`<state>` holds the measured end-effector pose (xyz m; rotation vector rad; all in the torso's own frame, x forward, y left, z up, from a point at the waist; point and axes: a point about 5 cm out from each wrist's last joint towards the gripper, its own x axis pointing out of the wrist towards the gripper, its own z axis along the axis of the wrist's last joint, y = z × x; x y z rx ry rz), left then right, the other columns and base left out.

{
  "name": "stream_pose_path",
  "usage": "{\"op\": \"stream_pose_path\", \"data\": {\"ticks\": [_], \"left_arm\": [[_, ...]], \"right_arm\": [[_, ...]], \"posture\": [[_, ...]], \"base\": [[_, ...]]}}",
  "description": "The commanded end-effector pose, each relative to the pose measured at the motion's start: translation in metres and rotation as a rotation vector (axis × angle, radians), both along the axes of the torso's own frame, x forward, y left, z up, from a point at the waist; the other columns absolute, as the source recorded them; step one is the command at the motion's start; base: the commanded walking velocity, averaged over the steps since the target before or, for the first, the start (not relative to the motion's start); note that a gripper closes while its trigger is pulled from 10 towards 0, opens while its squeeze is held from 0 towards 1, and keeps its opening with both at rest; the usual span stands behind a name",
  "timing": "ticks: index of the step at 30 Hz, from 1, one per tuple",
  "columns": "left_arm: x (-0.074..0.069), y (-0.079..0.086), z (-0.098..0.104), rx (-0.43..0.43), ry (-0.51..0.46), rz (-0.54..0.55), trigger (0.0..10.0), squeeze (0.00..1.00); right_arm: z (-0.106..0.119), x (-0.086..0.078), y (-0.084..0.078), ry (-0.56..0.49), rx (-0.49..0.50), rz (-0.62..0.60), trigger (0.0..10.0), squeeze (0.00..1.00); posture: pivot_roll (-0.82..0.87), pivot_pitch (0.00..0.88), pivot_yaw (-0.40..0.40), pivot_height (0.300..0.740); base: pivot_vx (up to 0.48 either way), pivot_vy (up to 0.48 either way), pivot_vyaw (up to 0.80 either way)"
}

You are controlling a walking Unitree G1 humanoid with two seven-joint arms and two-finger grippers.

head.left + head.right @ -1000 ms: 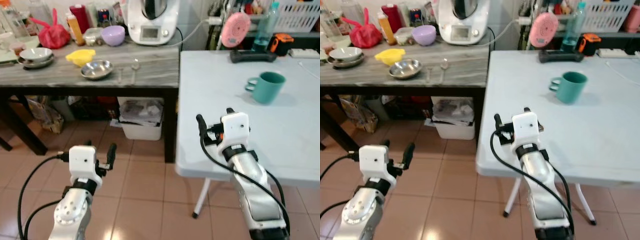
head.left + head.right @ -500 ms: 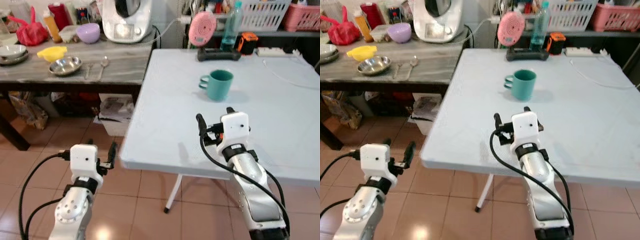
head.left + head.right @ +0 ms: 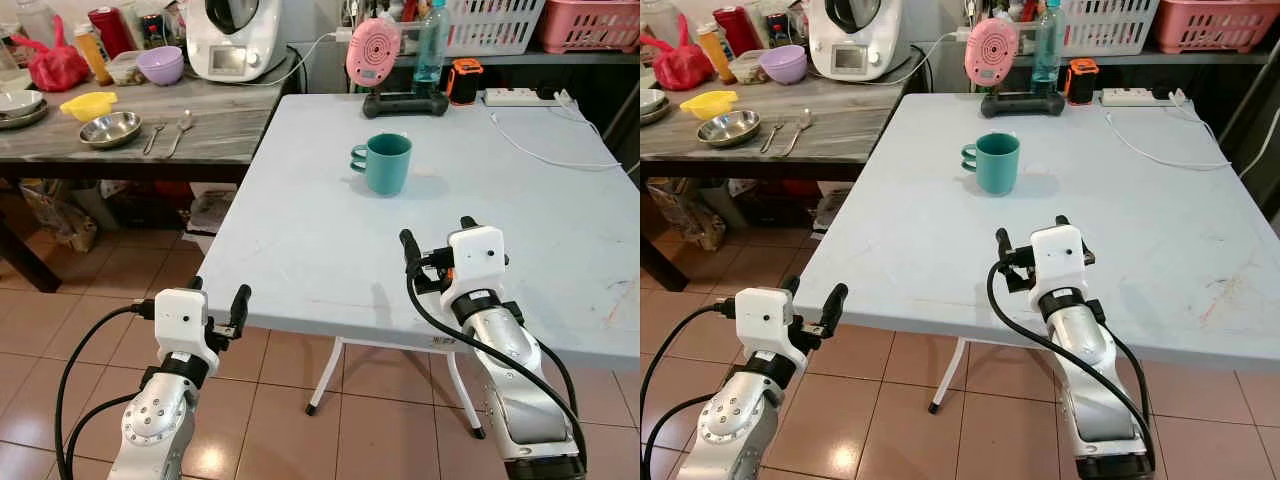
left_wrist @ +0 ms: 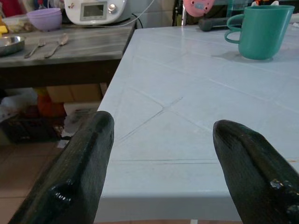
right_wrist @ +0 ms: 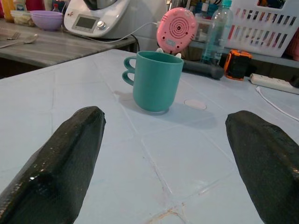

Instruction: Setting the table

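Facing your teal mug (image 3: pixel 387 163) on the white table (image 3: pixel 300 230); right gripper (image 3: pixel 436 238) gapes wide short of it; left gripper (image 3: pixel 218 298) wide too.

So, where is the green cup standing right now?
The green cup stands upright on the light blue table, ahead of the right pincer and in front of the pink round gadget at the table's far edge.

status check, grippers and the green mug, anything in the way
Left gripper open, empty, at table's near edge. Right gripper open, empty, over the white table. Green mug upright ahead of right gripper, path bare.
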<state>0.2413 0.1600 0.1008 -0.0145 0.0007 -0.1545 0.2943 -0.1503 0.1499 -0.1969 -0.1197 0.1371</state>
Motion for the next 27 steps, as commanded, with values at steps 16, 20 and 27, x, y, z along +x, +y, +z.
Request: {"op": "stream_pose_path", "data": {"ticks": [16, 20, 27], "left_arm": [[-0.0024, 0.0021, 0.0039, 0.002, -0.019, -0.026, 10.0, 0.0], [-0.0027, 0.0017, 0.0038, 0.002, -0.017, -0.028, 10.0, 0.0], [-0.0039, -0.0006, 0.0025, 0.003, -0.011, -0.037, 10.0, 0.0]], "right_arm": [[0.003, 0.0016, 0.0071, -0.019, -0.004, 0.035, 10.0, 0.0], [0.0026, 0.0009, 0.0073, -0.019, -0.008, 0.037, 10.0, 0.0], [0.0012, -0.0002, 0.0089, -0.014, -0.01, 0.046, 10.0, 0.0]], "posture": [[-0.11, 0.045, 0.078, 0.74], [-0.11, 0.047, 0.08, 0.74], [-0.11, 0.053, 0.081, 0.74]], "base": [[0.349, 0.0, 0.0], [0.363, 0.0, 0.0], [0.32, 0.0, 0.0]]}}
